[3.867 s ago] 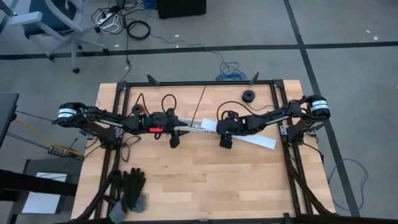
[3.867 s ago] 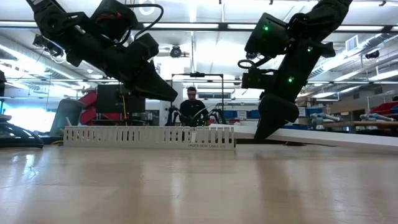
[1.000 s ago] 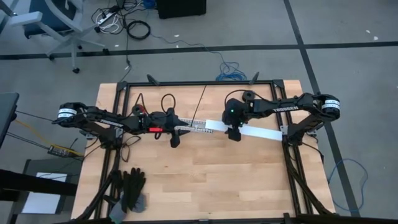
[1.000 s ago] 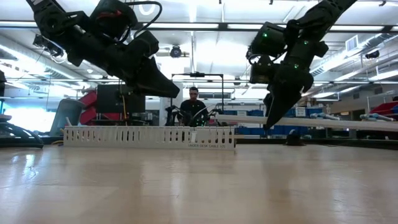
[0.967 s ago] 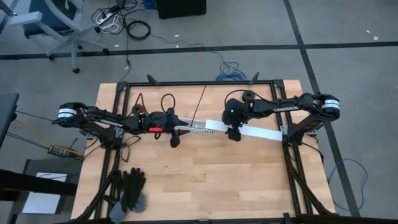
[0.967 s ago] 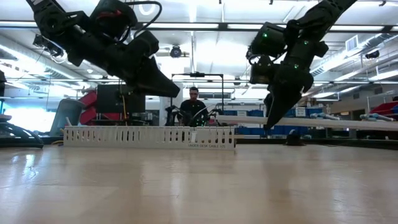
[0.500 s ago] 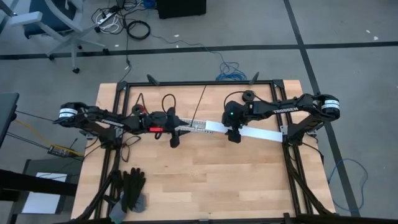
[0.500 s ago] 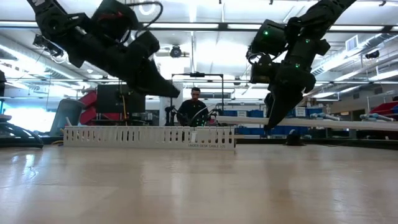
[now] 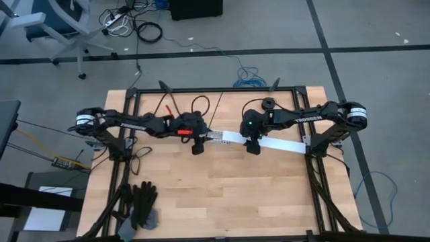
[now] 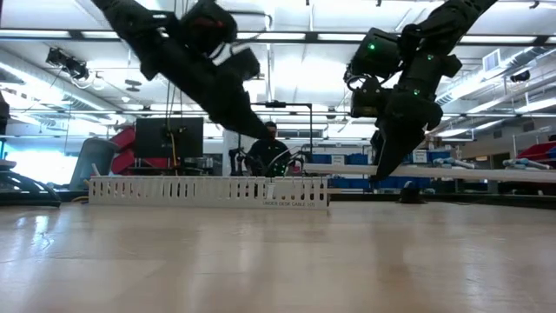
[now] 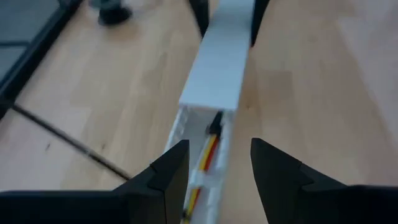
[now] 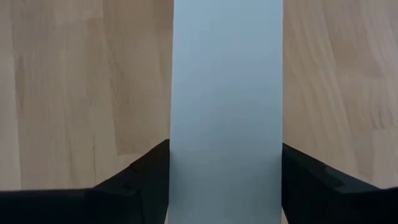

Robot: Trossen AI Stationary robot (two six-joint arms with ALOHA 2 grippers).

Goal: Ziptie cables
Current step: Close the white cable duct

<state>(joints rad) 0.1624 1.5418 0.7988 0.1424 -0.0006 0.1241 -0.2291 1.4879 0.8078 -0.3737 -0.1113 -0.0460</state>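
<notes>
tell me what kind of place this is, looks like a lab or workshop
Most likely a robotics lab or workshop: a wooden workbench in a black frame, monitors and equipment racks behind it with a person there, and an office chair on a cable-strewn floor.

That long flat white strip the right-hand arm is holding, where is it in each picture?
High view: white strip, right of centre, slanting.
Low view: strip, thin level line at right, above table.
Left wrist view: strip, top centre.
Right wrist view: strip, filling the middle.
Shared landmark: the right gripper clasping it.

left tool point(image 11: 214, 171) open, right tool point(image 12: 226, 180) clamped
</notes>
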